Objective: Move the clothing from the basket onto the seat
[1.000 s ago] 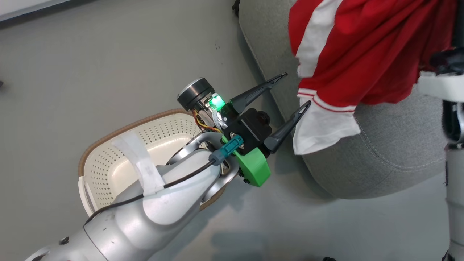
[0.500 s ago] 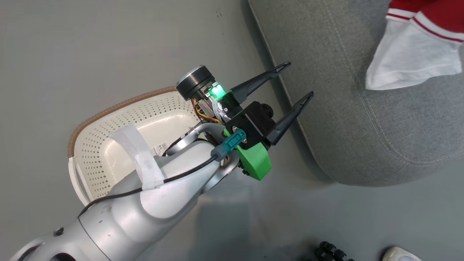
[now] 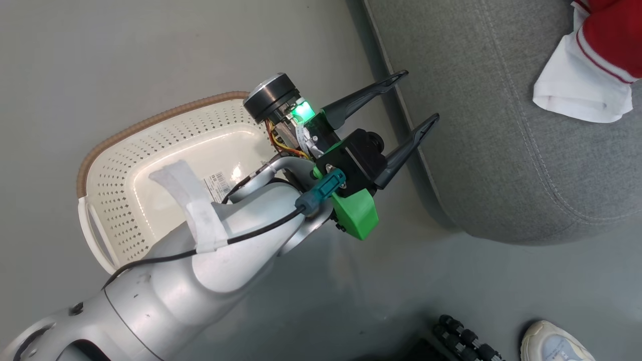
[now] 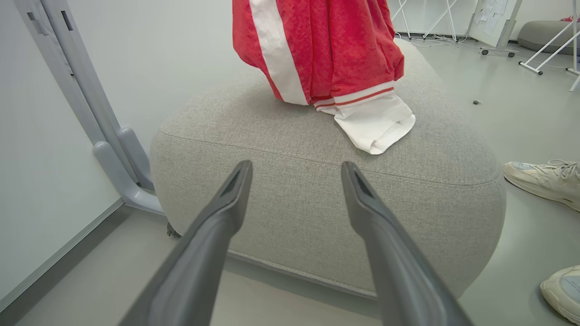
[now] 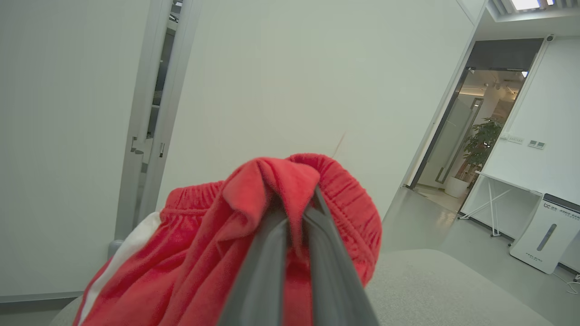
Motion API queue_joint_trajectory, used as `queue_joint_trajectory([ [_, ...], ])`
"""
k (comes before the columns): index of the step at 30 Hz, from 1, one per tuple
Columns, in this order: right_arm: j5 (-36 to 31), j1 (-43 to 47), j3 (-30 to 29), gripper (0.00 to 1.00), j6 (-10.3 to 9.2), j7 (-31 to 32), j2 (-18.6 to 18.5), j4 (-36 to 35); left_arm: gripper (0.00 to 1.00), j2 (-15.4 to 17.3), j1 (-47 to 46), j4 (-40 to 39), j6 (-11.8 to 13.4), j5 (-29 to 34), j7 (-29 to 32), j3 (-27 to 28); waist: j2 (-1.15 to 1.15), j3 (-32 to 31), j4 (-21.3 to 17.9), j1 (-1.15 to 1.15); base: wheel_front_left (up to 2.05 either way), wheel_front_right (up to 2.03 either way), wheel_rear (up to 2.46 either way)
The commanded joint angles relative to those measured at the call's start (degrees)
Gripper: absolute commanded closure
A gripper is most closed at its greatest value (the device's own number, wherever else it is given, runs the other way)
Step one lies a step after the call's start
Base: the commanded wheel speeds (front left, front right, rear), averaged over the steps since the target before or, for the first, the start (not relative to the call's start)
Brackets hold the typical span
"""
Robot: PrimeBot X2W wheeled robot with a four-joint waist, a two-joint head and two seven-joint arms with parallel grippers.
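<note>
1. The seat (image 3: 501, 150) fills the head view from 12 to 3 o'clock. The camera has swung over the past second, so the seat's shift across the picture is not its own.
2. The clothing (image 3: 587, 85) hangs at 2 o'clock, its white cuff lying on the cushion top. Measured against the stitched seam, the cuff has gone from drooping over the near edge to lying well inside it. In the left wrist view the red cloth (image 4: 335, 50) is bunched upward, held aloft and not yet laid flat.
3. The basket (image 3: 125, 190) sits at 9 o'clock on the floor, no cloth in the part showing; the left arm hides the rest.
4. The left gripper (image 3: 420, 96) hovers just off the seat's edge, fingers spread wide and holding nothing.
5. The right gripper (image 5: 294, 203) is pinched tight on the red waistband.
6. A person's shoe (image 3: 551, 346) stands at 5 o'clock.

The transfer looks nearly done — lowering and release remain.
</note>
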Motion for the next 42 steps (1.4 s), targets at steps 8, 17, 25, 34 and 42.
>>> queue_joint_trajectory([
  [8,-2.0,4.3,0.0,1.00,-0.06,-0.1,1.2,10.8,0.00,0.9,-1.3,-0.2,0.7,0.3,-0.2,-0.1,0.00,1.5,1.4,-0.01,0.00,0.00,0.00],
  [17,-2.4,5.0,-0.7,1.00,-0.06,-0.1,2.1,19.3,0.00,1.2,-1.6,-0.1,1.0,-0.1,-0.5,-0.4,0.00,1.9,1.8,-0.01,0.00,0.00,0.00],
  [25,-1.3,9.2,-2.4,0.00,-0.06,-0.1,3.8,15.3,0.00,1.0,0.9,1.2,1.9,-1.3,-2.4,0.2,0.00,-2.1,2.0,-0.01,0.00,0.00,0.00],
  [34,-1.8,22.3,-2.2,0.00,-0.06,-0.1,7.4,2.3,0.00,1.1,6.9,2.7,4.3,-4.7,-5.1,3.0,0.00,-10.6,2.8,-0.01,0.00,0.00,0.00],
  [42,-0.8,30.4,2.9,0.00,-0.06,-0.1,10.5,-8.2,0.00,2.7,13.9,2.1,6.7,-6.7,-5.7,7.5,0.00,-16.7,5.9,-0.01,0.00,0.00,0.00],
])
